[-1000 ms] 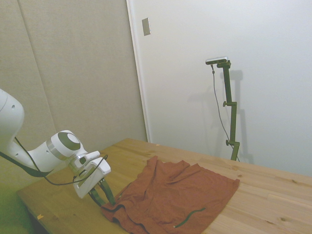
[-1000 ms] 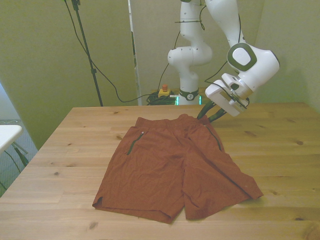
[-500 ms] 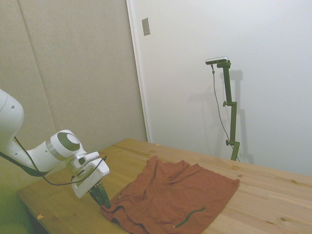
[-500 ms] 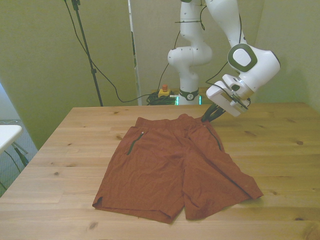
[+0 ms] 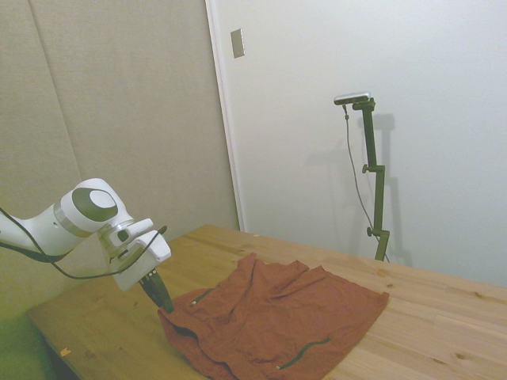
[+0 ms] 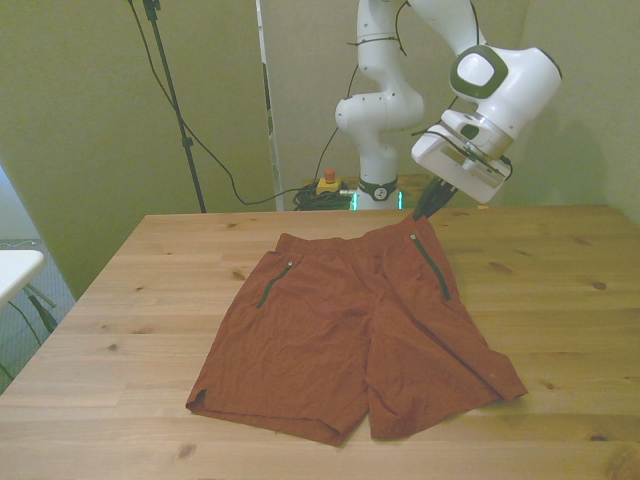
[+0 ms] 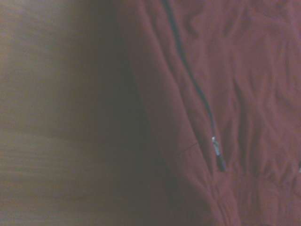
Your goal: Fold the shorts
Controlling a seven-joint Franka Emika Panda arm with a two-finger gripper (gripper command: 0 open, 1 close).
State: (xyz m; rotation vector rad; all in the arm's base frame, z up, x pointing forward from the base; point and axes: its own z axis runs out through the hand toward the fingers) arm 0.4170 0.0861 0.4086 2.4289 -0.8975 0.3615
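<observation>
Wooden table (image 6: pixel 560 290), rust shorts (image 6: pixel 350 330) spread flat, waistband corner clamped in raised pincer (image 6: pixel 424 206).

The shorts (image 6: pixel 350 335) lie spread on the counter (image 6: pixel 560 300), near its middle, waistband toward the far edge and leg hems toward the near edge. The end effector (image 6: pixel 428 203) sits at the waistband's corner on the front view's right, pinched closed on the cloth and holding that corner a little off the counter. In the side view the end effector (image 5: pixel 162 299) is at the left end of the shorts (image 5: pixel 277 324).
</observation>
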